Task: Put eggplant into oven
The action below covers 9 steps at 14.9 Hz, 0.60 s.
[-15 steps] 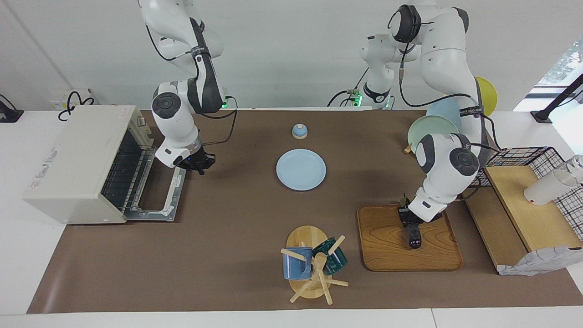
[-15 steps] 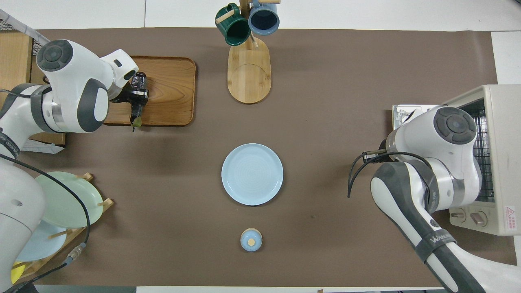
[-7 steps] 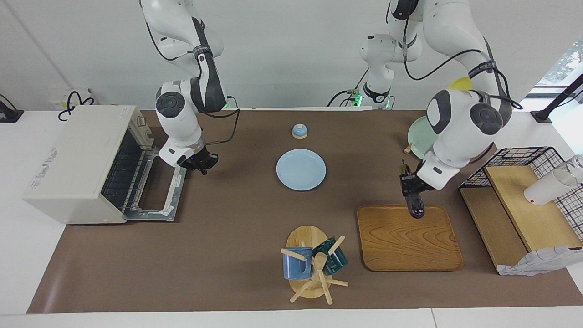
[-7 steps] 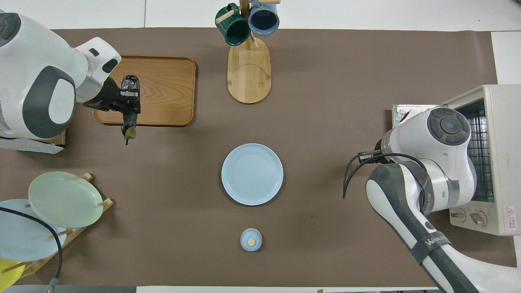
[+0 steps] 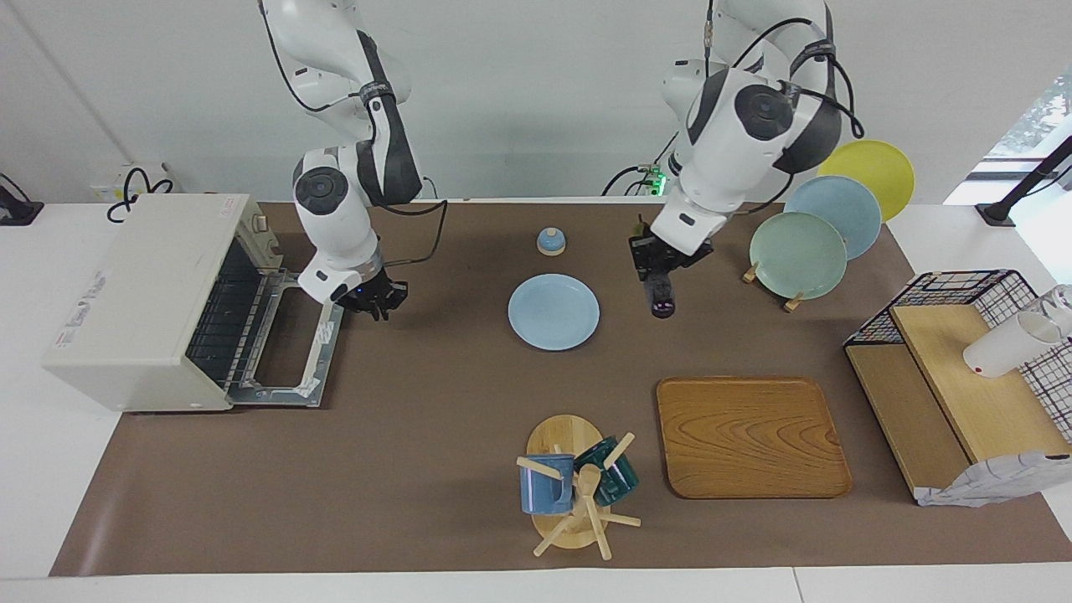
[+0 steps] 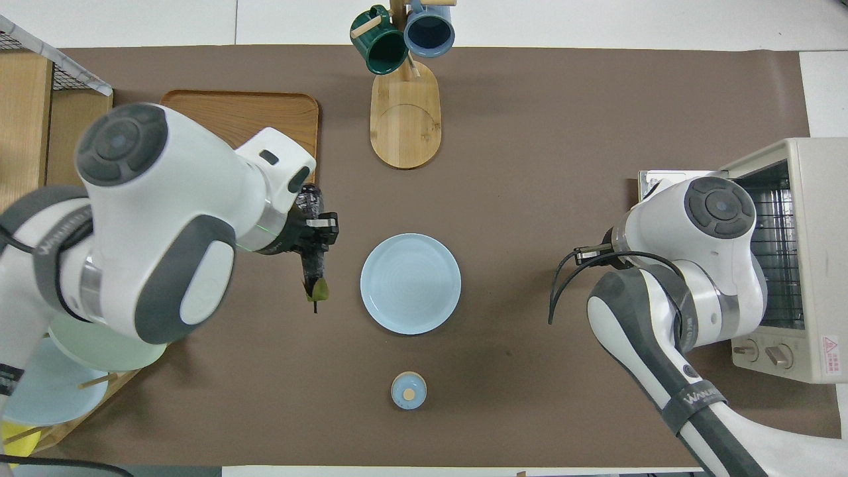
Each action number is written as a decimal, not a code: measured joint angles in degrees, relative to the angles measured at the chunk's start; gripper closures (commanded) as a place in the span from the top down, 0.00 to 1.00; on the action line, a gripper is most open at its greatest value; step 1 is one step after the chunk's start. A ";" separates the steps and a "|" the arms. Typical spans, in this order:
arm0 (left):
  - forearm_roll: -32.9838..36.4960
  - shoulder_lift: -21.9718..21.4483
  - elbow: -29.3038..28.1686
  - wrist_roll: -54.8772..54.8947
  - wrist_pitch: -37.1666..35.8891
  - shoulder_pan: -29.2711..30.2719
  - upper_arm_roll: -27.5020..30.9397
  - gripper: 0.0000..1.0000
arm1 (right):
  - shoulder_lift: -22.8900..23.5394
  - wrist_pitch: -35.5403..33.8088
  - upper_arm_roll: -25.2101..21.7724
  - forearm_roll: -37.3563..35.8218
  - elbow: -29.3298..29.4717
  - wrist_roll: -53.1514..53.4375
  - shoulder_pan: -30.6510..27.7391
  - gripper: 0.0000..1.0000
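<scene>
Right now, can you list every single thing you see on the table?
eggplant: one, dark purple, held in the air beside the pale blue plate
oven: one, cream, door open, right arm's end
pale blue plate: one, table middle
small lid: one, blue, nearer the robots than that plate
wooden tray: one, brown
mug tree: one, wooden, holding a blue and a green mug
plate rack: one, holding green, blue, yellow plates
wire basket: one, black
left pincer: shut on eggplant
right pincer: beside the oven's door edge
</scene>
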 measured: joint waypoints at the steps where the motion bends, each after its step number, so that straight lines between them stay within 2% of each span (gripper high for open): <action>1: -0.03 -0.80 -3.11 -2.45 4.25 -3.01 -0.04 0.00 | 0.00 0.00 0.01 0.00 0.04 0.02 0.17 0.38; 5: -0.05 -0.96 -13.69 -9.48 18.18 -14.08 -0.08 0.00 | 0.01 0.00 -0.09 0.00 0.05 0.03 0.13 0.39; 7: -0.05 0.54 -18.07 -11.13 26.76 -17.36 -0.02 0.00 | 0.01 0.00 -0.09 0.00 0.05 0.03 0.13 0.39; 9: -0.05 3.21 -19.92 -11.56 31.00 -18.70 0.04 0.00 | 0.01 0.00 -0.09 0.00 0.06 0.03 0.13 0.39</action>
